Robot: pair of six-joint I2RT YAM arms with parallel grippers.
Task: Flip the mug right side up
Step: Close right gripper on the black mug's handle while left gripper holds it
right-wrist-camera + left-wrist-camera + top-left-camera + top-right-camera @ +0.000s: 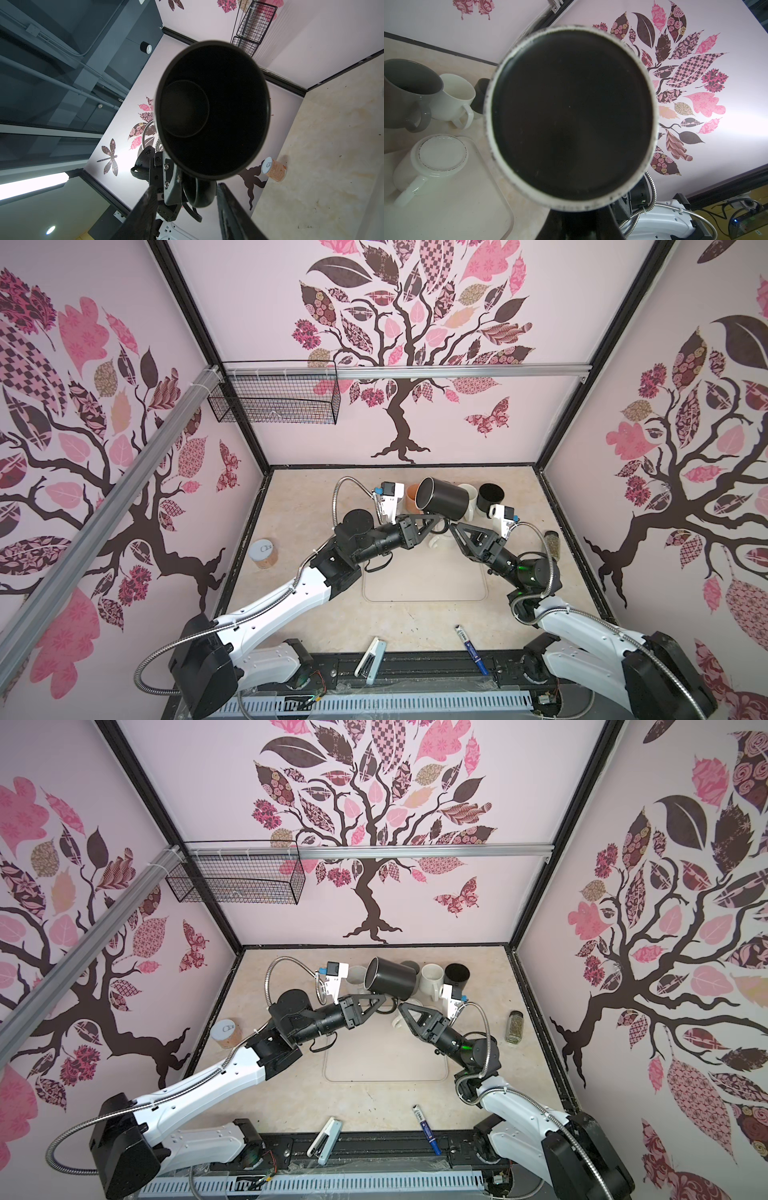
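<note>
Reorientation is under way, we judge: above the far end of the beige mottled table [316, 614], the glossy black ceramic mug [446, 498] hangs on its side, mouth toward the right. Our left gripper [433, 522] is clamped on its curved black handle [207, 199]. Our right gripper [187, 187] stands partly spread either side of that handle, so next comes a regrip or wrist roll. From above the handle is mostly hidden; whether the right gripper touches it we cannot tell.

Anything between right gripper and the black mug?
Nothing; the left gripper, shut on the handle of the black mug, is on the far side from the right gripper and its open jaws. The mug's body above is unobstructed.
</note>
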